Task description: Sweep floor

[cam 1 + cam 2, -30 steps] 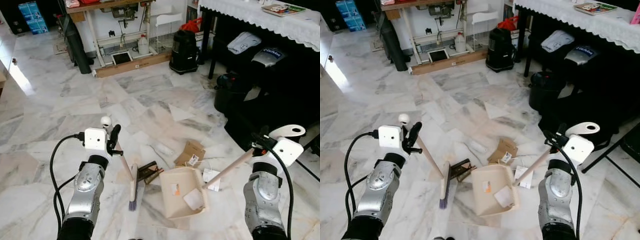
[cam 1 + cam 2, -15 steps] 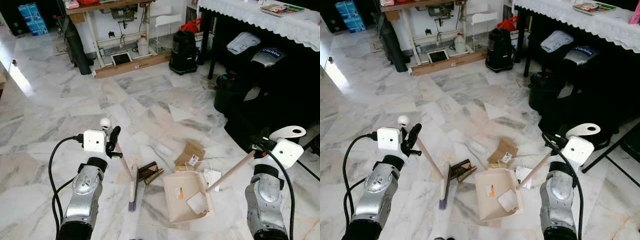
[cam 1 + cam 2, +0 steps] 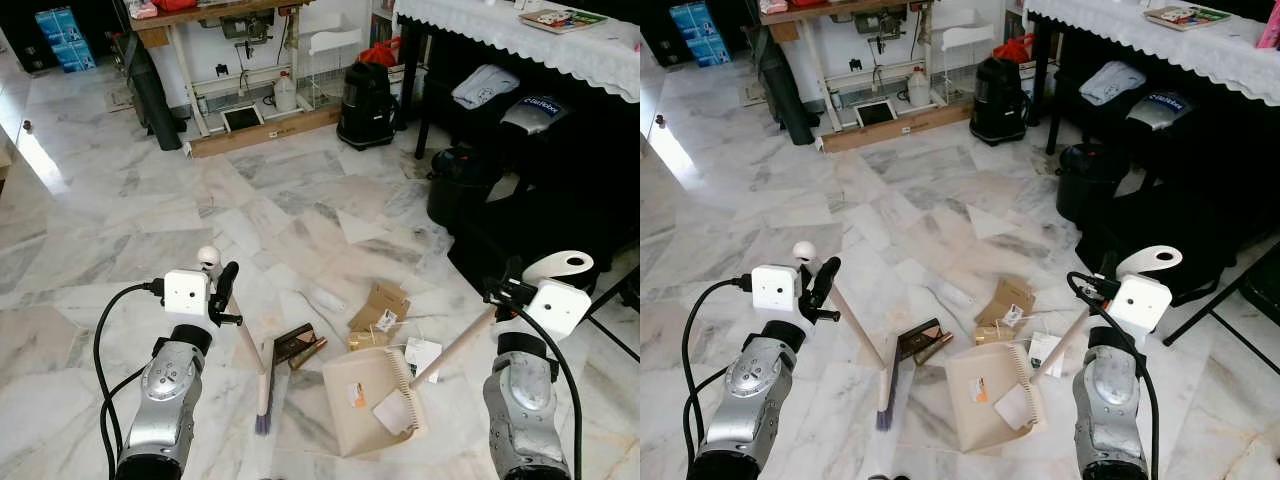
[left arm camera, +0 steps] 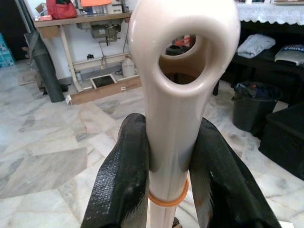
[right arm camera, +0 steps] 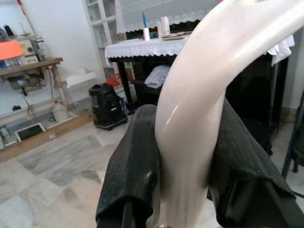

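Mid-sweep: left gripper (image 4: 168, 190) clamped on broom (image 3: 262, 385) handle, right gripper (image 5: 183, 180) clamped on dustpan (image 3: 372, 400) handle. Inside dustpan: paper scraps. Just beyond dustpan, on marble floor (image 3: 120, 220): dark wrapper (image 3: 293, 343), cardboard piece (image 3: 383, 303). Next, probably: brushing these toward dustpan mouth.

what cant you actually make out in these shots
- Print on the paper scraps in the dustpan: too small, eye views.
- Floor under the white-draped table: hidden in shadow.
- Brush bristles: seen edge-on.
- Left wrist view: brush handle and fingers block the floor debris.
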`<state>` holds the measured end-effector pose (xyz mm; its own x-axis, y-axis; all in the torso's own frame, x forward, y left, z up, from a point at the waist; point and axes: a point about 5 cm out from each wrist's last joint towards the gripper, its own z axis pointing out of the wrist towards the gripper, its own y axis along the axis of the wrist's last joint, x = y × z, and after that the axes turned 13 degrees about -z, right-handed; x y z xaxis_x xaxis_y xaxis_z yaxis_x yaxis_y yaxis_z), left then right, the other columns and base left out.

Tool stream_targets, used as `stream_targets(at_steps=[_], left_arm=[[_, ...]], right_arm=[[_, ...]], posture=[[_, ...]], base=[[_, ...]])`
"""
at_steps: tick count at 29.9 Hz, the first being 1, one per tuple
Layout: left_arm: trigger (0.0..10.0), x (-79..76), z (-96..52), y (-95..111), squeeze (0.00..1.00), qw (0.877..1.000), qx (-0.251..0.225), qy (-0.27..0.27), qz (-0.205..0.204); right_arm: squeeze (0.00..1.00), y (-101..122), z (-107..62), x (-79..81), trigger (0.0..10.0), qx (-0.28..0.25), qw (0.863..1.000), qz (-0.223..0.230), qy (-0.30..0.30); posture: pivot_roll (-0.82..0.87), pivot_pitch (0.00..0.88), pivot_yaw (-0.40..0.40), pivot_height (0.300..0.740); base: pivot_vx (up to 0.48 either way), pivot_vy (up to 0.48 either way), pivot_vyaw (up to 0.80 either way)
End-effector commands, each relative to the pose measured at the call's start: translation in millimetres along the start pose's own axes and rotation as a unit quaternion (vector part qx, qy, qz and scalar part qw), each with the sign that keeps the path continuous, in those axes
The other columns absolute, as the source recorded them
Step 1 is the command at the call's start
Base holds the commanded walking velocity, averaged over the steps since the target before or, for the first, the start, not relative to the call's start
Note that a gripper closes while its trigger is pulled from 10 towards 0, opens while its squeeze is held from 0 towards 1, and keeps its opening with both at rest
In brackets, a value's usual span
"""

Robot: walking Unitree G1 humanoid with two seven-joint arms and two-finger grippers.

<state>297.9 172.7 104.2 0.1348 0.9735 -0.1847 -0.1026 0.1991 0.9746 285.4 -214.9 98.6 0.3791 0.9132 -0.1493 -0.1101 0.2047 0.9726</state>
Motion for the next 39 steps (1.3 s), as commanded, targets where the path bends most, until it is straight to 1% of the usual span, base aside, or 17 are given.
stream_targets(at_steps=[1, 4, 7, 13, 21, 25, 30, 35, 39], left_arm=[[10.0, -1.8, 5.3, 13, 0.0, 1.0, -0.028, -0.007, 0.006], [10.0, -2.8, 4.1, 12, 0.0, 1.0, -0.027, -0.006, 0.006], [10.0, -2.0, 4.3, 12, 0.0, 1.0, -0.027, -0.002, 0.007], [10.0, 1.2, 4.1, 15, 0.0, 0.999, -0.032, 0.013, 0.011], [10.0, 2.4, 3.6, 15, 0.0, 0.999, -0.032, 0.02, 0.016], [10.0, 1.0, 6.0, 15, 0.0, 0.999, -0.031, 0.022, 0.016], [10.0, 2.2, 6.7, 14, 0.0, 0.999, -0.031, 0.027, 0.017], [10.0, 8.3, 5.8, 14, 0.0, 0.998, -0.033, 0.042, 0.021], [10.0, 8.5, 5.2, 13, 0.0, 0.998, -0.033, 0.046, 0.018]], right_arm=[[0.0, 13, 1.3, 2.8, 10.0, -0.029, 1.0, 0.008, 0.004], [0.0, 13, 0.7, -1.5, 10.0, -0.03, 1.0, 0.004, 0.0], [0.0, 13, 1.4, -2.6, 10.0, -0.03, 1.0, 0.004, 0.0], [0.0, 16, 5.2, 0.4, 10.0, -0.03, 1.0, 0.006, 0.004], [0.0, 15, 5.4, 1.9, 10.0, -0.027, 1.0, 0.01, 0.005], [0.0, 16, 5.9, 1.9, 10.0, -0.026, 1.0, 0.012, 0.004], [0.0, 15, 5.2, 4.8, 10.0, -0.024, 1.0, 0.014, 0.009], [0.0, 19, 11.4, 6.1, 10.0, -0.03, 0.999, 0.012, 0.023], [0.0, 21, 13.8, 4.0, 10.0, -0.033, 0.999, 0.01, 0.023]], posture=[[-0.05, 0.0, 0.086, 0.74], [-0.05, 0.0, 0.082, 0.74], [-0.04, 0.0, 0.077, 0.74], [-0.03, 0.0, 0.057, 0.74], [-0.03, 0.0, 0.056, 0.74], [-0.03, 0.0, 0.062, 0.74], [-0.02, 0.0, 0.047, 0.74], [-0.03, 0.0, 0.024, 0.74], [-0.03, 0.0, 0.019, 0.74]], base=[[0.0, 0.0, 0.74], [0.0, 0.0, 0.77], [0.0, 0.0, 0.79], [0.0, 0.0, 0.8], [0.0, 0.0, 0.8], [0.0, 0.0, 0.8], [0.0, 0.0, 0.8], [0.0, 0.0, 0.8], [0.0, 0.0, 0.8]])
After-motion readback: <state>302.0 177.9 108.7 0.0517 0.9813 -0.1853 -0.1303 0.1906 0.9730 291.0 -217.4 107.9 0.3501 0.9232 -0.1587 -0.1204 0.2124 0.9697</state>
